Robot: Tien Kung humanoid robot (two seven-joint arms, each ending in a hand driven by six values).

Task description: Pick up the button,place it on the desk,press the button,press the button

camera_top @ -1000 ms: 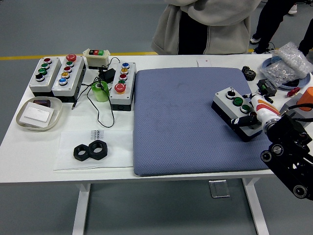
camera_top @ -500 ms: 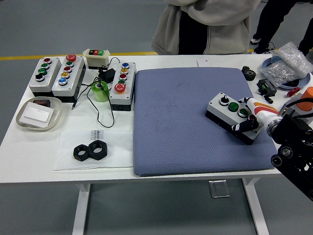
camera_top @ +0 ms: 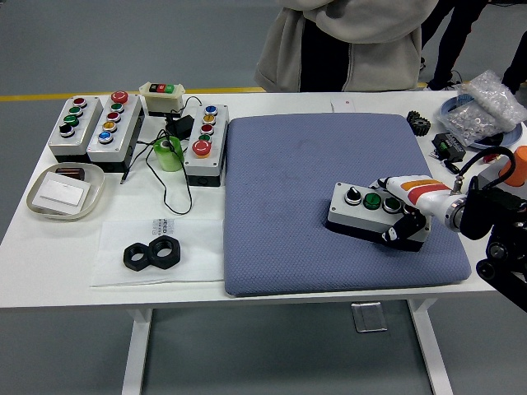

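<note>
A grey button box point(camera_top: 359, 207) with a black knob, a green button and a further button lies on the blue mat point(camera_top: 296, 181), right of centre. My right hand point(camera_top: 405, 212) comes in from the right and is shut on the box's right end, fingers wrapped over top and front. The box looks to be resting on or just above the mat. The left hand is out of view.
Three more button boxes point(camera_top: 111, 123) and a small pendant point(camera_top: 161, 97) stand at the back left with a green tape roll point(camera_top: 169, 153). A tray point(camera_top: 64, 191) and two black nuts point(camera_top: 153, 253) lie at the left. Clutter sits at the far right point(camera_top: 482, 107). A person point(camera_top: 346, 41) stands behind the table.
My right hand has carried the button box leftward across the mat and turned it closer to level with the table's edge. Nothing else moved.
</note>
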